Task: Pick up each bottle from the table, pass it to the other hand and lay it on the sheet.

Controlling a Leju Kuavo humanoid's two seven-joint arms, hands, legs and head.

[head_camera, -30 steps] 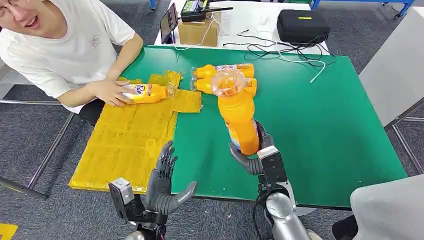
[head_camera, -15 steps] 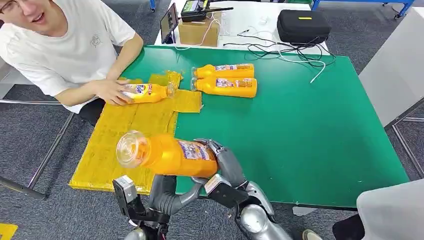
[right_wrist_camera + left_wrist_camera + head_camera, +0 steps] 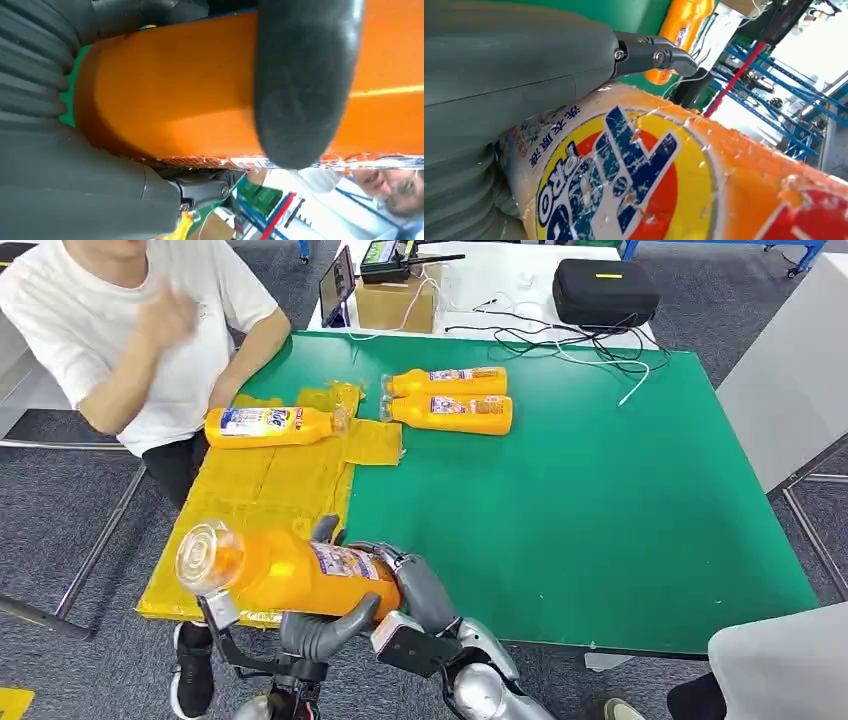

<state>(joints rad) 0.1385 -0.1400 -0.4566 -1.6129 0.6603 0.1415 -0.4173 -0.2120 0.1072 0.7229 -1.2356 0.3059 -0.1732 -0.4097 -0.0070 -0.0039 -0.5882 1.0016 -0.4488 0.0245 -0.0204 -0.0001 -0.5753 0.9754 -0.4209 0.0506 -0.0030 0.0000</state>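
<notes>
An orange detergent bottle (image 3: 300, 575) is held horizontally over the near edge of the yellow sheet (image 3: 255, 505), clasped by both the left robot hand (image 3: 315, 625) and the right robot hand (image 3: 415, 585).

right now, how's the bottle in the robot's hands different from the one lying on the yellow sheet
The held bottle hangs in the air, gripped by the right hand with the left hand under it; the sheet bottle lies flat on the yellow sheet, untouched. The held one's clear end faces the camera; the other shows its side label. Both are orange.
</notes>
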